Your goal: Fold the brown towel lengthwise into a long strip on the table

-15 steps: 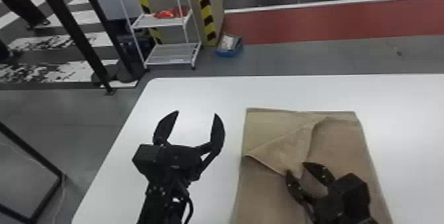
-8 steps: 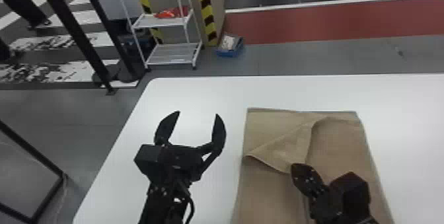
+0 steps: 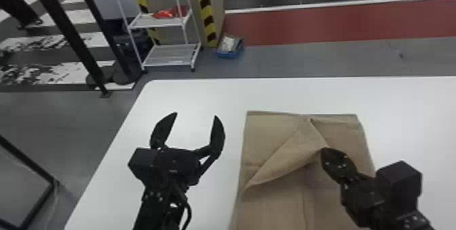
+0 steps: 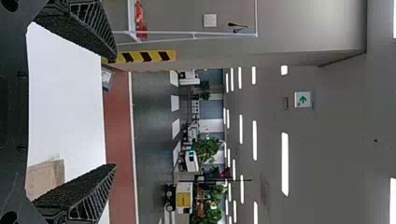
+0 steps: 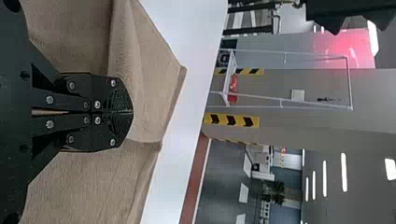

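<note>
Though partly hidden, seemingly one brown towel [image 3: 271, 129]

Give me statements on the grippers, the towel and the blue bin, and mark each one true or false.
1. The left gripper has its fingers spread apart. True.
2. The right gripper is wide open. False: its fingers are shut on the brown towel.
3. A slanting fold crosses the towel. True.
4. The blue bin stands on the white table. False: it is on the floor beyond it.
5. The towel lies left of the left gripper. False: it lies to its right.
</note>
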Robot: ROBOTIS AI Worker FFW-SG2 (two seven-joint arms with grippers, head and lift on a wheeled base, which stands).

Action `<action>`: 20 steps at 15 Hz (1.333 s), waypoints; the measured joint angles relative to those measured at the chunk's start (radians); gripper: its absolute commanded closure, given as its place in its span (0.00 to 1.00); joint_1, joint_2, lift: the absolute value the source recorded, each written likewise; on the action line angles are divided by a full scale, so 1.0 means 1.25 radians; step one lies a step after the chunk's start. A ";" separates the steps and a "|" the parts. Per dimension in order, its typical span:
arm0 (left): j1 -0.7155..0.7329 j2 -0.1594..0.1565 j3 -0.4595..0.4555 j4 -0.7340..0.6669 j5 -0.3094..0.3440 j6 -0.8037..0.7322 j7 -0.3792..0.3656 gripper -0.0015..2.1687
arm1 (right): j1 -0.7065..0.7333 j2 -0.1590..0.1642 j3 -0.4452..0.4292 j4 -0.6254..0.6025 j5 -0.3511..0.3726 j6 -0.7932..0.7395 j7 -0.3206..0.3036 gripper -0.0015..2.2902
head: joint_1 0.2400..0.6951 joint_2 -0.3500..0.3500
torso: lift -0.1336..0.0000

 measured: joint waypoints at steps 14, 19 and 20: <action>-0.069 0.002 -0.055 0.037 -0.028 0.120 -0.037 0.03 | -0.075 0.002 -0.669 0.068 -0.230 0.073 0.123 0.62 | 1.00 0.00 | 0.12; -0.174 0.000 -0.101 0.167 0.054 0.214 -0.118 0.10 | -0.079 0.015 -0.608 0.062 -0.220 0.078 0.130 0.62 | 1.00 0.00 | 0.12; -0.199 -0.001 -0.108 0.198 0.068 0.222 -0.128 0.10 | -0.079 0.018 -0.588 0.062 -0.212 0.075 0.130 0.62 | 1.00 0.00 | 0.12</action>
